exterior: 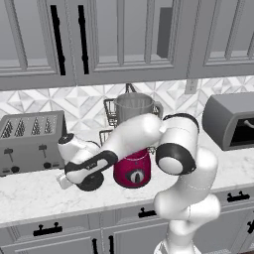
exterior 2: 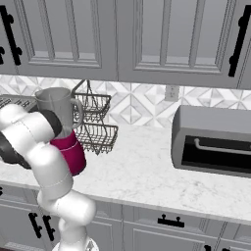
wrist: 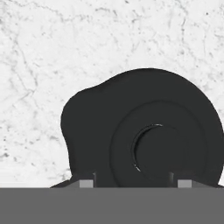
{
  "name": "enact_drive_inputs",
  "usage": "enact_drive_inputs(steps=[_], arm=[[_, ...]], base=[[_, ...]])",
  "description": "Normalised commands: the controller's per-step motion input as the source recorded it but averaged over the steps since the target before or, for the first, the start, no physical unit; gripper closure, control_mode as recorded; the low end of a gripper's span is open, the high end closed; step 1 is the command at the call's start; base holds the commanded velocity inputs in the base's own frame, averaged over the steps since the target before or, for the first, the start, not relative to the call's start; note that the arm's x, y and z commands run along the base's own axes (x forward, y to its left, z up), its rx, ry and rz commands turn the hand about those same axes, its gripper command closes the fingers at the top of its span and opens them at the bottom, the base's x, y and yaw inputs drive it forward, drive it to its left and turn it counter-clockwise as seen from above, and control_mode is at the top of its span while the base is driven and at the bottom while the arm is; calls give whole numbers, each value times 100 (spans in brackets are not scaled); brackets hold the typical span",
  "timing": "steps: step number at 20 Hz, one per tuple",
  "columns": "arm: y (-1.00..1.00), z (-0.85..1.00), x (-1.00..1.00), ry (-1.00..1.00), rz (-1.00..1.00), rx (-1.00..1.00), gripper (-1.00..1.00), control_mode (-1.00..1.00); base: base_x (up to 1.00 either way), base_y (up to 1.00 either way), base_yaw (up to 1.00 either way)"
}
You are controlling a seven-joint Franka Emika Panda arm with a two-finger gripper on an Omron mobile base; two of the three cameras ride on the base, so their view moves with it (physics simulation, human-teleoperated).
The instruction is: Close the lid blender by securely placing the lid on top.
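While the lid point(wrist: 148, 144) lies flat on the marble counter point(wrist: 52, 57), left of the blender point(exterior: 132, 168) in the left base view, the gripper point(wrist: 133, 183) hangs just above it, fingers apart on both sides of the raised centre. If they close off-centre, the disc may slip out or tilt, I think.

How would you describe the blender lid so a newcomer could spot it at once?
Start at the grey four-slot toaster at the left of the marble counter, then look right toward the magenta-based blender. Between them, flat on the counter under the gripper, lies the lid: a small round black disc with a raised centre, the only loose black thing there.
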Motion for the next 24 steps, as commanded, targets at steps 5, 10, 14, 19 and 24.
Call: enact_drive_inputs(steps=[5,10,14,19,24], arm=[[-1,-25,22,-9,-9,0,-100,-100],[-6,-47,14,-7,-9,0,-100,-100],[-29,-26,20,-7,-11,0,-100,-100],[-80,0,-1,-3,-9,11,-100,-100],[-78,-9,-21,0,-7,15,-100,-100]], base=[[0,0,0],[0,0,0],[0,0,0],[0,0,0],[0,0,0]])
